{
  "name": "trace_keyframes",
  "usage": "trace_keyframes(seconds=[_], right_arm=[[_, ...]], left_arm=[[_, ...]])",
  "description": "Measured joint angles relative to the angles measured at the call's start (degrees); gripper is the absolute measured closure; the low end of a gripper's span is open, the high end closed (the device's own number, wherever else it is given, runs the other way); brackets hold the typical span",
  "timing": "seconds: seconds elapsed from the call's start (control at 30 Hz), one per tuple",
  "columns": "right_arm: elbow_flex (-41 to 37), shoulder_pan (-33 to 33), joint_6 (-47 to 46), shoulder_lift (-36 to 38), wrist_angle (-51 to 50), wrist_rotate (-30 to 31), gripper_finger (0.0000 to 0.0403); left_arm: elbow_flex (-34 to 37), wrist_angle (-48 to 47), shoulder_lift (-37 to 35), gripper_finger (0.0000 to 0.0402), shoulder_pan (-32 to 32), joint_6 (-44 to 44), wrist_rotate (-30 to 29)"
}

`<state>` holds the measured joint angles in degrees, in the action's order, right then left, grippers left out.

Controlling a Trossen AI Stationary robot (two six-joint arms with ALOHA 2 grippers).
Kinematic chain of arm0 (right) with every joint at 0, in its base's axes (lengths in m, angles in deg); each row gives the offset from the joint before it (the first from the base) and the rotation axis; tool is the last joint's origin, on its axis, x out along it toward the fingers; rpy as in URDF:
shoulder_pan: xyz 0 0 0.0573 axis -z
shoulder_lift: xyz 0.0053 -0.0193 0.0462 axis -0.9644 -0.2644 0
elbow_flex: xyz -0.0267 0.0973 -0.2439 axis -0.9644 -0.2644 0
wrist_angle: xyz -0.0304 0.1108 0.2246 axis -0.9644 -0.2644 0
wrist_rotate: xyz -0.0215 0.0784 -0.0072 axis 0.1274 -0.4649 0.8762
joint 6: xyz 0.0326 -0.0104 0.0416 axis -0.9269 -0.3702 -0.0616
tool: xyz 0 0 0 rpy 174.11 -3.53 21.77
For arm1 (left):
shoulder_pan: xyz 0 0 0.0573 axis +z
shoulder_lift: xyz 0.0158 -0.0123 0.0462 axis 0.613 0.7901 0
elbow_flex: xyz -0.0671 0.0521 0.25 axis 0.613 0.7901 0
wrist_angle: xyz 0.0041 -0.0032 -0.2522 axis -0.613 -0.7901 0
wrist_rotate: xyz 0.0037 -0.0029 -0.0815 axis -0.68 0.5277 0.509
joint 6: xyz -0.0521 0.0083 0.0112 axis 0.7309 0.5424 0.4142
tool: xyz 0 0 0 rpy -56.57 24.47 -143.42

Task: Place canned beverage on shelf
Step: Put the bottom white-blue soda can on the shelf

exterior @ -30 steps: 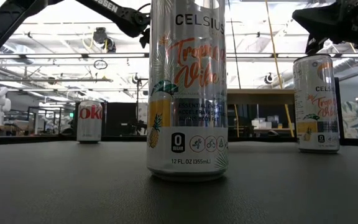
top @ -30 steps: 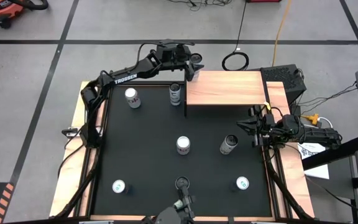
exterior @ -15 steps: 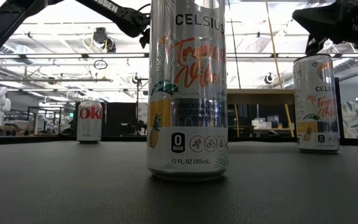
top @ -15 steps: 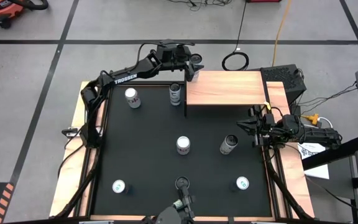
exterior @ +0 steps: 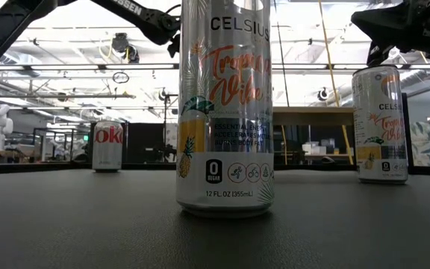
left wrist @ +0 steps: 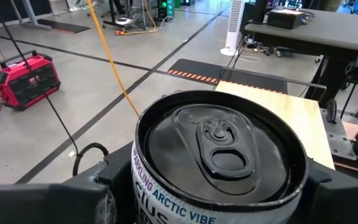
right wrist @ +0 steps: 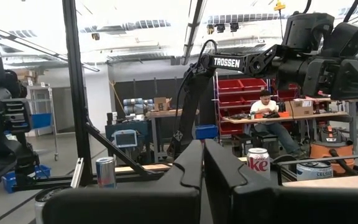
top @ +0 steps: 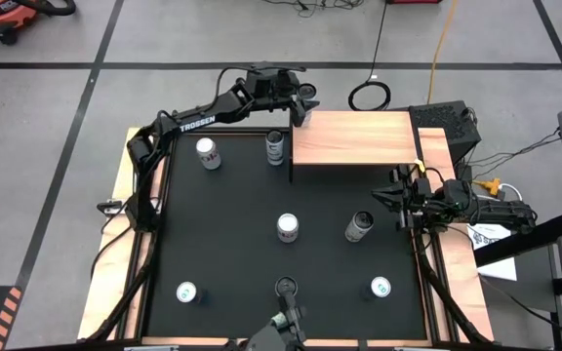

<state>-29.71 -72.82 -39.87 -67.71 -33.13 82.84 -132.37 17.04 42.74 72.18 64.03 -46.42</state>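
Black mat (top: 232, 234): covers most of the table, centre of the high view, set in a light-wood frame.

Shelf (top: 354, 136): light-wood platform at the upper right of the mat, upper centre of the high view; its top is bare.

Left arm (top: 193, 119): runs from the table's left edge up and across to the shelf's upper left corner in the high view.

Right arm (top: 476, 205): lies along the table's right edge, right of centre in the high view.

Left gripper (top: 299, 102): at the shelf's upper left corner, clamped on a can (left wrist: 219, 158). The left wrist view shows this can upright between the dark fingers (left wrist: 42, 202), its dark lid and pull tab facing up, "ARCTIC VIBE" on its side.

Right gripper (top: 390, 198): at the mat's right edge, below the shelf; the right wrist view shows its fingers (right wrist: 185, 168) pressed together, holding nothing.

Cans on the mat, high view:
- can with dark top (top: 275, 146), upright, just beside the shelf's left edge;
- silver can (top: 207, 152), upper left of the mat;
- centre can (top: 288, 227), upright;
- upright can (top: 359, 226), right of the centre can;
- lower left can (top: 186, 292);
- lower right can (top: 381, 288).

Low view: Celsius can (exterior: 226, 112) fills the centre; a second Celsius can (exterior: 380, 125) at right; Diet Coke can (exterior: 108, 146) at left.
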Motion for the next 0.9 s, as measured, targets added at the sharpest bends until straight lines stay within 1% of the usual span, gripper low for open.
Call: trace_keyframes(seconds=[0.17,0.27,0.5,0.7,0.9], right_arm=[[0.0,0.0,-0.55,0.0,0.04,0.01,0.0403],[0.0,0.0,-1.57,0.0,0.04,0.01,0.0403],[0.0,0.0,-2.12,0.0,0.04,0.02,0.0403],[0.0,0.0,-2.12,0.0,0.04,0.02,0.0403],[0.0,0.0,-1.74,0.0,0.18,0.02,0.0403]], left_arm=[[0.0,0.49,0.0,0.0101,0.0,-0.05,0.12],[0.0,0.58,0.0,0.0088,0.0,-0.04,0.23],[0.0,0.87,0.0,0.0085,0.0,-0.05,-0.14],[0.0,4.7,-0.02,0.0084,0.13,0.05,-0.32],[-0.5,4.51,-2.03,0.0084,0.17,0.04,-0.27]])
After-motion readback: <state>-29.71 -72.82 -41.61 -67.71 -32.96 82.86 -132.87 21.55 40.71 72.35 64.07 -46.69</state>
